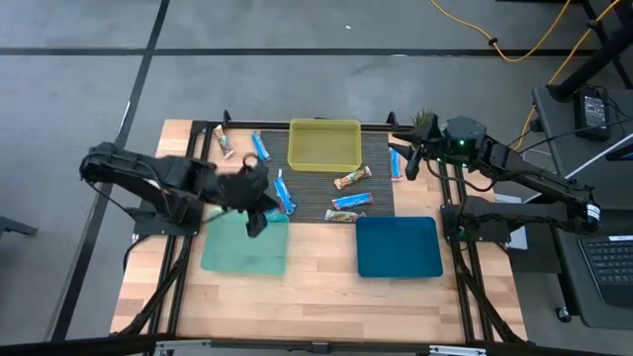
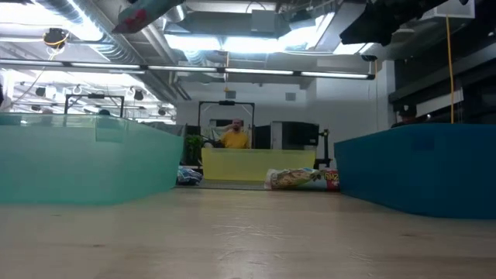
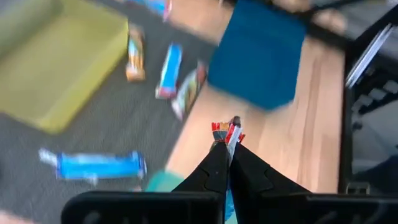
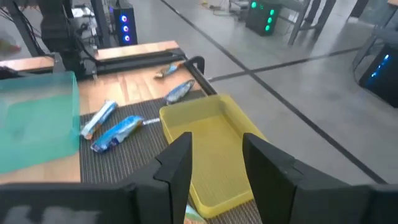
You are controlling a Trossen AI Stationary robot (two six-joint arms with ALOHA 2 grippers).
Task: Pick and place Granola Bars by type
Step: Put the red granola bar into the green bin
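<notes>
Granola bar (image 3: 227,133) pinched between left gripper (image 3: 227,144) fingertips, above green tray (image 1: 244,247) edge; right gripper (image 4: 216,155) spread.

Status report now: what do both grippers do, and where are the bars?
Left gripper shut on blue bar, above teal tray. Right gripper open, parked over yellow tray. Other bars on mat. Path unobstructed.

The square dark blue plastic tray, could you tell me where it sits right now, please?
In the high view, the square dark blue plastic tray sits on the wooden table's right half, right of the pale green tray.

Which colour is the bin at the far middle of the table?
Yellow bin; the high view shows it best.
</notes>
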